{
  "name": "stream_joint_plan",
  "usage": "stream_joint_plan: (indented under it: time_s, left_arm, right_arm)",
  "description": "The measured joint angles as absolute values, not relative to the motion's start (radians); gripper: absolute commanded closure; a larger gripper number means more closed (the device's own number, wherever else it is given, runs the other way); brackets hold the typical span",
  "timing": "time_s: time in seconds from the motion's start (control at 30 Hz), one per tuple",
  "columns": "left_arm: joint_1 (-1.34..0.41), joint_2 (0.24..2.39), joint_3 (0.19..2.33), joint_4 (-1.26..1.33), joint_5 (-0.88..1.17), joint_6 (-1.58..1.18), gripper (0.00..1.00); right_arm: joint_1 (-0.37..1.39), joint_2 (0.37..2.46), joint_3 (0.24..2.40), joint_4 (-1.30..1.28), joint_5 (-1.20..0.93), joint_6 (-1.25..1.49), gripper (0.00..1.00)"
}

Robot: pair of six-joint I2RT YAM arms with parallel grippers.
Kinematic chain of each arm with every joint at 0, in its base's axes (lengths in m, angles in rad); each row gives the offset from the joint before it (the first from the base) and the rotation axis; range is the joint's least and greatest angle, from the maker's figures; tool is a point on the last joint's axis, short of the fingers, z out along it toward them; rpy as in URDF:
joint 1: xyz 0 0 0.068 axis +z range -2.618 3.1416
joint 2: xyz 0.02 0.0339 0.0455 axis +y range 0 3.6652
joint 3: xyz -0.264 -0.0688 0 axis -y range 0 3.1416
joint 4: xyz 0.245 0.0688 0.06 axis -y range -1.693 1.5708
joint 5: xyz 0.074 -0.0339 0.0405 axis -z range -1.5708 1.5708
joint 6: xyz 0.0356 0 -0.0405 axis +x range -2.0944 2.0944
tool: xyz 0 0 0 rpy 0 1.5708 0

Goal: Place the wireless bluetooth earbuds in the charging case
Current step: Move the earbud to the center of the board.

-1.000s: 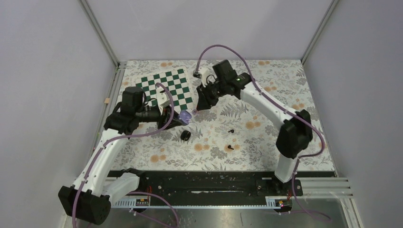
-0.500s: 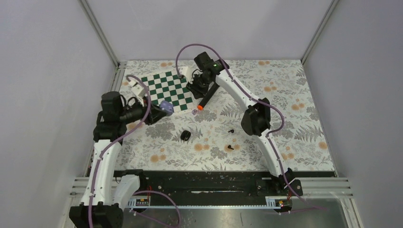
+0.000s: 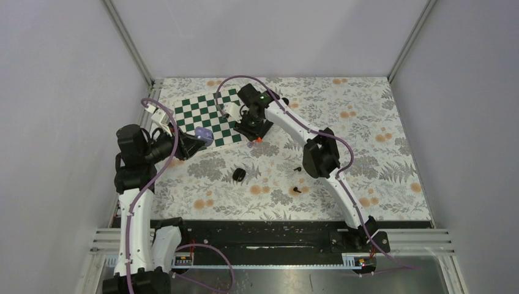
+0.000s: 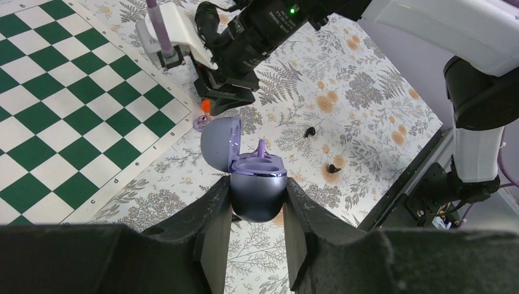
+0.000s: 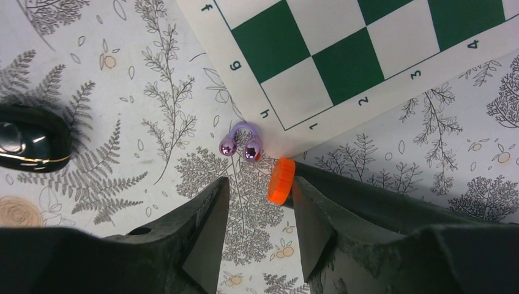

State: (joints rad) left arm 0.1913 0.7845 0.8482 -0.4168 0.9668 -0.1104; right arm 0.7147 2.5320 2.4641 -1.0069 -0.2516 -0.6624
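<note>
Left fingers (image 4: pixel 219 214) clenched on the purple charging case (image 4: pixel 257 193), held over the near edge of the checkered mat (image 4: pixel 73 116). Case opening faces up, lid (image 4: pixel 219 144) flipped open toward the mat. One seated purple earbud (image 4: pixel 261 151) stands in its well, long axis upright, tip poking up out of the case. Right fingers (image 5: pixel 205 214) released and spread, gripping nothing, low at the mat's h1 corner.

Near to far on the surface:
- The nearer black earbud (image 3: pixel 297 190) and farther black earbud (image 3: pixel 297 168) lie well off the mat on the near side, apart from each other. Too small to tell which way they point.
- The black case (image 3: pixel 238 175) lies nearer than the h1 corner and is not touching the mat.
- The orange marker tip (image 5: pixel 280 180) sits in the gap between the right fingers, close against one of them, just off the h1 corner. The marker body is in plain view.
- The loose purple earbud (image 5: pixel 240 139) lies right at the h1 corner, just beside the orange tip. It is curved, with its long axis across the finger gap and both shiny ends pointing back toward the right fingers.
</note>
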Motion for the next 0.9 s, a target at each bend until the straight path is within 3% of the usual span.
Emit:
stream_joint_plan:
  time_s: [0.7, 0.9]
  left_arm:
    - [0.218, 0.805, 0.841, -0.36, 0.973, -0.15, 1.0]
    - [0.224, 0.813, 0.84, -0.33, 0.978, -0.163, 1.0]
  right_arm:
    - [0.762, 2.615, 2.47, -0.981, -0.158, -0.683, 0.59]
    - [0.762, 2.628, 2.47, -0.987, -0.148, -0.679, 0.69]
